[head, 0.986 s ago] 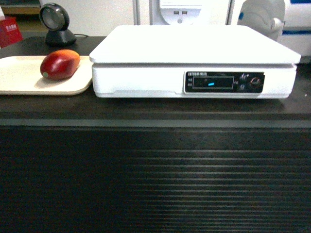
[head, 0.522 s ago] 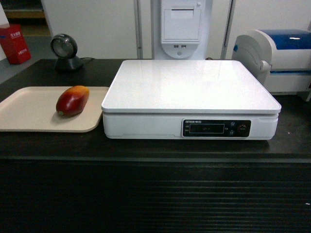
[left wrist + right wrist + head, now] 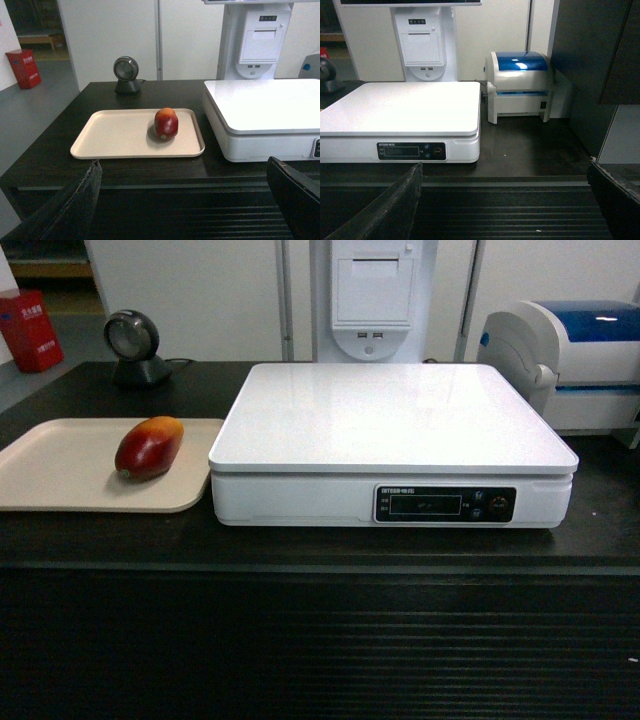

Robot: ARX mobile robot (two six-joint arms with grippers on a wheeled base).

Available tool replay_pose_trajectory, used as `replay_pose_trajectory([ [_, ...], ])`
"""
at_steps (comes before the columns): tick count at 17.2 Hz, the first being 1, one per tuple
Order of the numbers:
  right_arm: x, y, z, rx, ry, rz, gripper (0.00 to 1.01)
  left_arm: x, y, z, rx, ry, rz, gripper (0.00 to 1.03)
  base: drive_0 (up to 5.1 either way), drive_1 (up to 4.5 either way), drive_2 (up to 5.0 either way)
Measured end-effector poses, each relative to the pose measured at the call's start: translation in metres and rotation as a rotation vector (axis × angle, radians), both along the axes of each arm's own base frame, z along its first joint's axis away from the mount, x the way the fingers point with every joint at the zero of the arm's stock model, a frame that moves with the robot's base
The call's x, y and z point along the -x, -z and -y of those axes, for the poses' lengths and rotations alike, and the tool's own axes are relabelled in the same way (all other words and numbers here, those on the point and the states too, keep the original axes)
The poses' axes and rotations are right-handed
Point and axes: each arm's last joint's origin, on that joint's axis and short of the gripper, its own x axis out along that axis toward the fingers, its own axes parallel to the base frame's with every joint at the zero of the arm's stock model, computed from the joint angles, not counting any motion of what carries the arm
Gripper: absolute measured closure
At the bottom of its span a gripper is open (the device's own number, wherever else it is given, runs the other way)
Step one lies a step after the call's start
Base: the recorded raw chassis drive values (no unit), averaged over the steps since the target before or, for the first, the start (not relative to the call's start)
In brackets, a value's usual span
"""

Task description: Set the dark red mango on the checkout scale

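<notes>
black checkout (image 3: 300, 640) counter fills the head view. dark red mango (image 3: 149, 447) lies on beige tray (image 3: 60, 470) at left, just beside the scale (image 3: 390, 430), whose platform is bare. no arms in this view.

left wrist: left gripper (image 3: 182, 200) spread wide, level with the counter's near edge, well short of the mango. come down over the fruit, clamp across its narrow width, lift clear of the tray rim, go right.

right wrist: right gripper (image 3: 505, 200) also wide, empty, facing the scale and printer (image 3: 520, 85).
</notes>
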Motion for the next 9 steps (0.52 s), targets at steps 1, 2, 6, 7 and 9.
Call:
replay_pose_trajectory([
  [1,0.0000,0.0000,0.0000,0.000,0.000,0.000,0.03,0.0000,0.0000,0.0000,0.000,0.000,0.000,0.05,0.0,0.00,0.0],
  [2,0.0000,0.0000,0.0000,0.000,0.000,0.000,0.03,0.0000,0.0000,0.0000,0.000,0.000,0.000,0.05,0.0,0.00,0.0],
  [6,0.0000,0.0000,0.0000,0.000,0.000,0.000,0.03,0.0000,0.0000,0.0000,0.000,0.000,0.000,0.05,0.0,0.00,0.0],
  [7,0.0000,0.0000,0.0000,0.000,0.000,0.000,0.03,0.0000,0.0000,0.0000,0.000,0.000,0.000,0.05,0.0,0.00,0.0],
  [9,0.0000,0.0000,0.0000,0.000,0.000,0.000,0.03,0.0000,0.0000,0.0000,0.000,0.000,0.000,0.05,0.0,0.00,0.0],
])
